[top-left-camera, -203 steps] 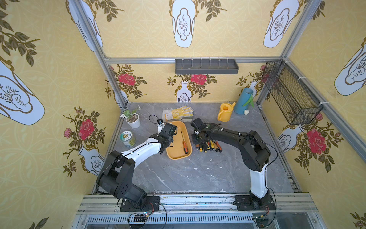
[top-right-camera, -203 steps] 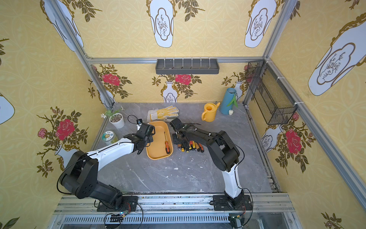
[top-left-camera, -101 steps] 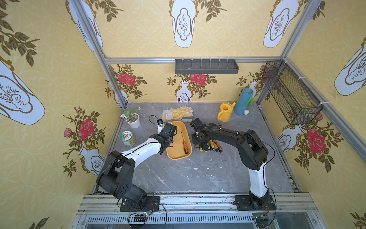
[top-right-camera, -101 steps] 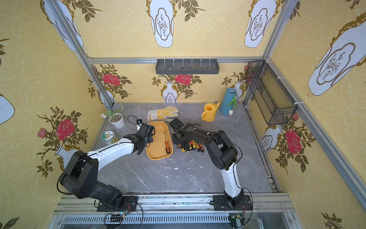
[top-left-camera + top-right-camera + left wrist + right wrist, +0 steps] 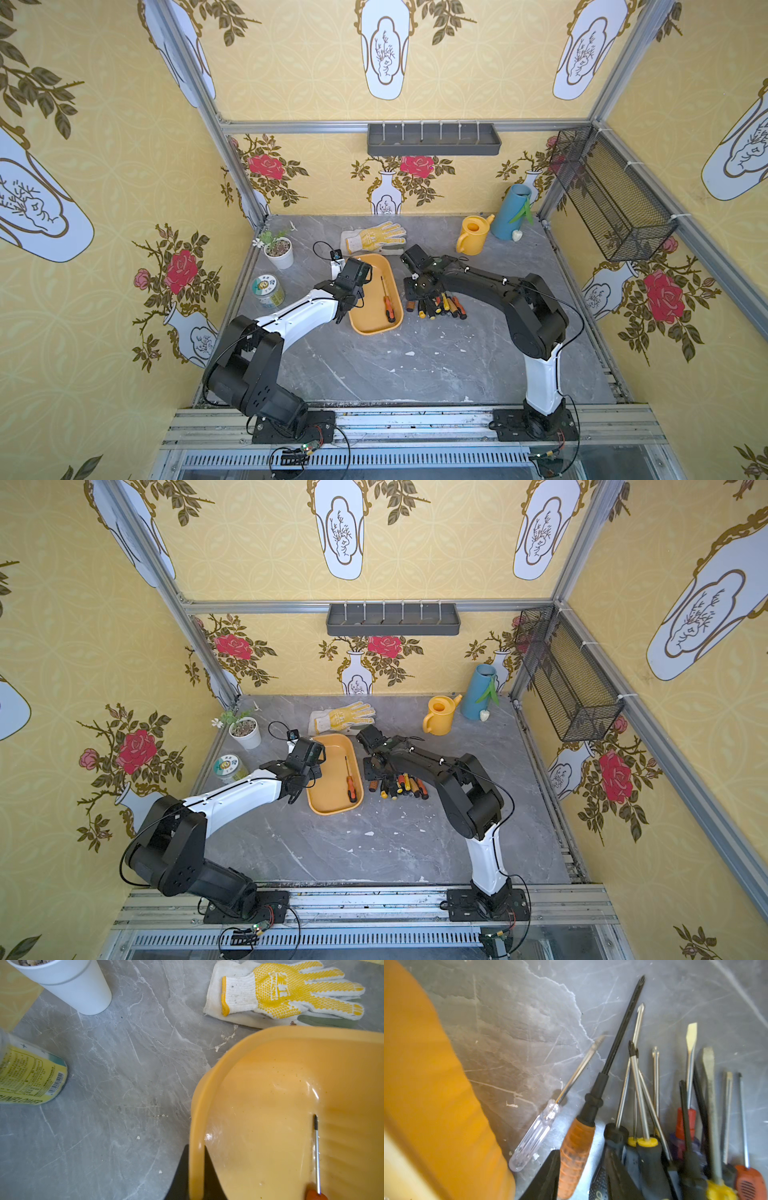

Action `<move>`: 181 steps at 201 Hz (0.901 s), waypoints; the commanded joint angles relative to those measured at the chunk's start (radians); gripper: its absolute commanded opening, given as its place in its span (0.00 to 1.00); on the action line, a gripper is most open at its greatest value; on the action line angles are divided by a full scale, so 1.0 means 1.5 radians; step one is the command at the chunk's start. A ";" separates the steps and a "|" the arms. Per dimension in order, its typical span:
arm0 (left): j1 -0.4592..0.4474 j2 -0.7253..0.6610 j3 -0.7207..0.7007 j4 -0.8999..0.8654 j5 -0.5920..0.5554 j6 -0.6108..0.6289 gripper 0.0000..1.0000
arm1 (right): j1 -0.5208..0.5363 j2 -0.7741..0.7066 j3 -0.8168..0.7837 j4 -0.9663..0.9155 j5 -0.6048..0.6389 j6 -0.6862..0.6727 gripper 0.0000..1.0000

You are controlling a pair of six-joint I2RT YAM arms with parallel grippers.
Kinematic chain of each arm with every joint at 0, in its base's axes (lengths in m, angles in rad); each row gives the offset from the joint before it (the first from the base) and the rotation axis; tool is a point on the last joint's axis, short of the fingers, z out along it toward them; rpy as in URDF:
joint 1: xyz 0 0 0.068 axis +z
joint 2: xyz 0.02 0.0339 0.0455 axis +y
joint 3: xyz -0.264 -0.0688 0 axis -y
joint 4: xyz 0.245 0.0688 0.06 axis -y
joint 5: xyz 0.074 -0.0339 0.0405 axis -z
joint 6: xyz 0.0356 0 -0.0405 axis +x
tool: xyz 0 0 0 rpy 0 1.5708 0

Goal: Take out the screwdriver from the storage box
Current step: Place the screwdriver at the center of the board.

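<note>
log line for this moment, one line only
left fingers: shut on box rim | right fingers: open over screwdriver pile on table | box: one screwdriver inside

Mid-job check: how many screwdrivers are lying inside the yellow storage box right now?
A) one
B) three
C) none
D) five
A: a single orange-handled screwdriver lies in the storage box, while the other screwdrivers lie in a bunch on the table beside it.
</note>
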 commanded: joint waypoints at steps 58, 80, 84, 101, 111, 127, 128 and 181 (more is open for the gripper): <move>0.000 0.008 0.005 0.013 0.005 -0.004 0.00 | 0.021 -0.092 -0.033 0.041 0.043 -0.033 0.54; 0.000 0.009 0.004 0.017 0.007 -0.009 0.00 | 0.031 -0.122 -0.052 0.062 0.039 -0.042 0.58; 0.000 0.009 0.005 0.017 0.008 -0.009 0.00 | 0.033 -0.125 -0.052 0.063 0.037 -0.045 0.59; 0.000 0.011 0.006 0.016 0.009 -0.009 0.00 | 0.041 -0.135 -0.051 0.065 0.024 -0.049 0.61; 0.000 0.010 0.006 0.016 0.009 -0.008 0.00 | 0.049 -0.138 -0.052 0.068 0.017 -0.051 0.66; 0.000 0.009 0.006 0.017 0.010 -0.008 0.00 | 0.061 -0.140 -0.052 0.074 0.010 -0.052 0.68; 0.000 0.009 0.007 0.017 0.010 -0.008 0.00 | 0.062 -0.140 -0.052 0.075 0.009 -0.052 0.68; 0.000 0.005 0.002 0.018 0.012 -0.012 0.00 | 0.104 -0.114 -0.038 0.088 -0.026 -0.035 0.68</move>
